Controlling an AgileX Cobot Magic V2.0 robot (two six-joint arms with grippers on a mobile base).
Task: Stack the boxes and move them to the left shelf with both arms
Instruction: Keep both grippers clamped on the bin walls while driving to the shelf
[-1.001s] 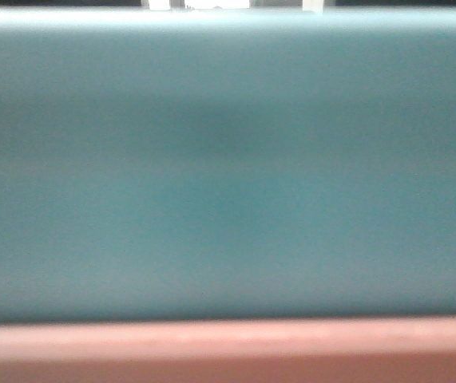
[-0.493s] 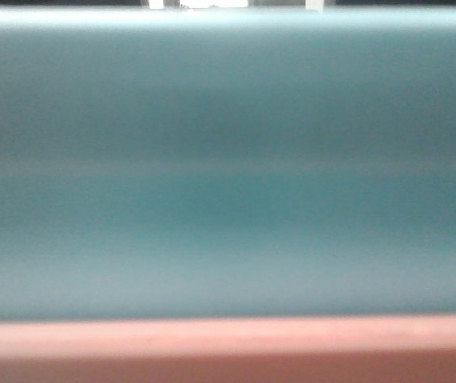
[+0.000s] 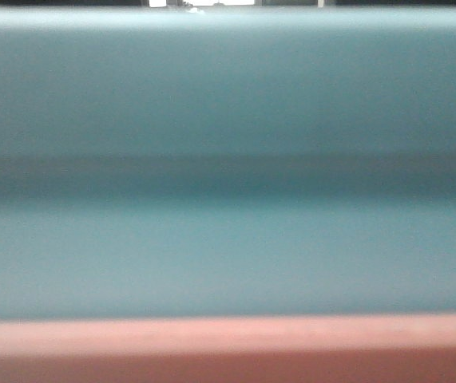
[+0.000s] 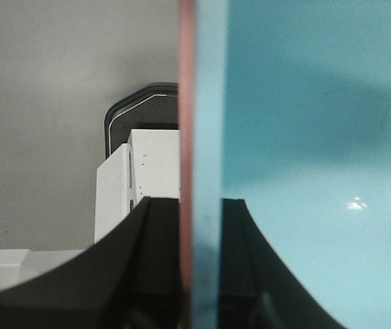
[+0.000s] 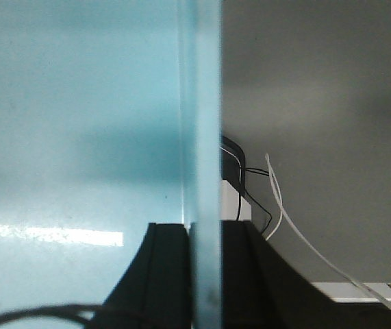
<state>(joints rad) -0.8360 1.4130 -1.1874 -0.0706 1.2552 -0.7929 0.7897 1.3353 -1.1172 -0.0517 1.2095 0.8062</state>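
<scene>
Presently, front view: the side wall of the blue tub (image 3: 228, 159) fills nearly the whole frame and is blurred by closeness. A darker band runs across its middle.
Pink tub (image 3: 228, 343): its rim is a strip along 6 o'clock, directly beneath the blue wall.
Stacking: the blue tub sits nested in the pink one. In the left wrist view the two walls run edge-on and touching, pink at 9 o'clock of blue.
Left gripper (image 4: 200, 274): at 6 o'clock of its view, closed down to the thickness of the doubled wall. One black finger (image 4: 155, 267) is against the pink side, the other against the blue inner face.
Right gripper (image 5: 202, 274): at 6 o'clock of its view, narrowed onto the blue wall, a finger against each face.
Blue interior: toward 3 o'clock in the left wrist view and 9 o'clock in the right wrist view, with light glints.
Background, left wrist: grey surface (image 4: 58, 82); a white box (image 4: 147, 178) with a black rounded casing (image 4: 140, 110) at its 12 o'clock.
Background, right wrist: white and black cables (image 5: 281, 205) trailing toward 5 o'clock.
Top edge, front view: white slivers at 12 o'clock, too small to identify.
</scene>
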